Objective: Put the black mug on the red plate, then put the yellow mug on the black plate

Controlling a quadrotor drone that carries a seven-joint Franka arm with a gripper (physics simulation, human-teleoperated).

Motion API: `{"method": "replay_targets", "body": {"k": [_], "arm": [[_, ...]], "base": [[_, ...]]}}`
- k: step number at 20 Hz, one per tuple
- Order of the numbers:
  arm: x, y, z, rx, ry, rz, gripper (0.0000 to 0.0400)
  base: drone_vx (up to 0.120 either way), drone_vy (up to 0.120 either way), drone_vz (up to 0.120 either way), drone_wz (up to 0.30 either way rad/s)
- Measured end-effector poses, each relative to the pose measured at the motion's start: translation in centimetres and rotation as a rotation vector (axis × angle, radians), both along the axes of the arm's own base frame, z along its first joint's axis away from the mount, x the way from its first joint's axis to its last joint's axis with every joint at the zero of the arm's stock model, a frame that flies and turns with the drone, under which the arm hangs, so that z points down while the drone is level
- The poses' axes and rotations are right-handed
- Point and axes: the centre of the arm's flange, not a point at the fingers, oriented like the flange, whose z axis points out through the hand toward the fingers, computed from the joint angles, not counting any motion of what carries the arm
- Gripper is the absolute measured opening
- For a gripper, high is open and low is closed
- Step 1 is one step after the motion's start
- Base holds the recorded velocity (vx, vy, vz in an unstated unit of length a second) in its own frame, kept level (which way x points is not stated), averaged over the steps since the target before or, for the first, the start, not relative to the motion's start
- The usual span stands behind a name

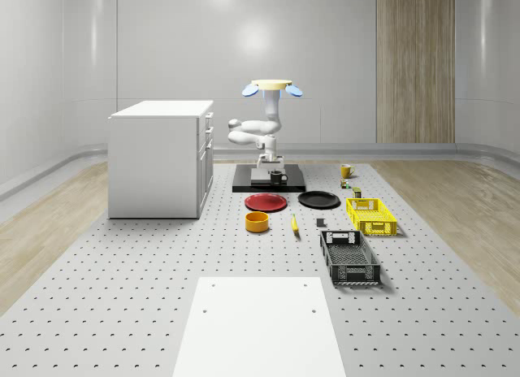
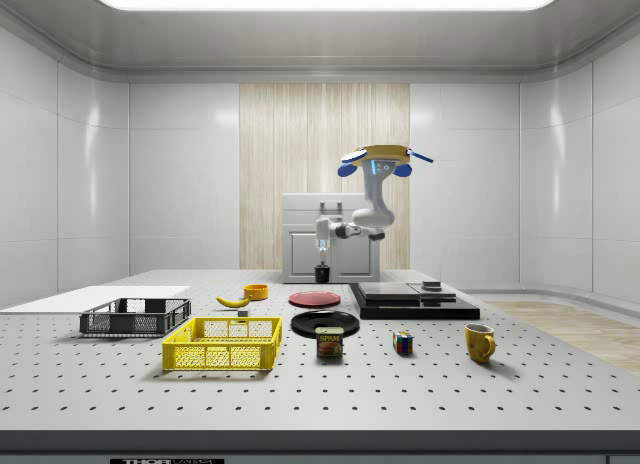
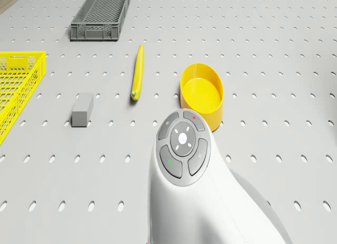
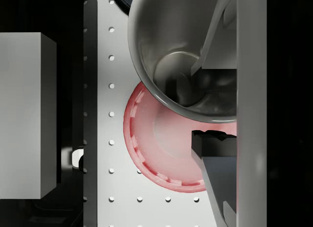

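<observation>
The black mug (image 4: 171, 60) hangs in the air with my gripper (image 4: 211, 114) shut on its rim, one finger inside the cup and one outside. Below it lies the red plate (image 4: 161, 148), partly covered by the mug. In the whole-scene view the mug (image 1: 278, 178) and gripper (image 1: 274, 175) are just behind the red plate (image 1: 266, 202), with the black plate (image 1: 318, 200) to its right. The yellow mug (image 1: 346, 171) stands on the table farther right. The drone (image 1: 272, 86) hovers above the black platform (image 1: 292, 185).
A white cabinet (image 1: 161, 158) stands at the whole-scene view's left. In front of the plates lie a yellow bowl (image 1: 257, 222), a banana (image 1: 294, 223), a yellow basket (image 1: 371, 216) and a black basket (image 1: 349, 257). A can (image 2: 330, 342) and a cube (image 2: 402, 342) sit near the yellow mug (image 2: 480, 341).
</observation>
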Motion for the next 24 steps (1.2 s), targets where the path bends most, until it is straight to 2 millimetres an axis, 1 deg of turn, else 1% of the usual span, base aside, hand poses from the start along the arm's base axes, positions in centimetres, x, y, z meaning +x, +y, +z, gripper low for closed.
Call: {"method": "replay_targets", "body": {"k": [3, 7, 14, 19, 24], "arm": [[0.0, 1.3, 0.5, 0.000, 0.000, 0.000, 0.0110], [0.0, 2.6, 1.9, 0.000, 0.000, 0.000, 0.0110], [0.0, 3.8, 5.2, 0.000, 0.000, 0.000, 0.0110], [0.0, 5.3, 6.6, 0.000, 0.000, 0.000, 0.0110], [0.0, 6.0, 8.6, 0.000, 0.000, 0.001, 0.0110]], "base": [[0.000, 0.000, 0.000, 0.000], [0.000, 0.000, 0.000, 0.000], [0.000, 0.000, 0.000, 0.000], [0.000, 0.000, 0.000, 0.000], [0.000, 0.000, 0.000, 0.000]]}}
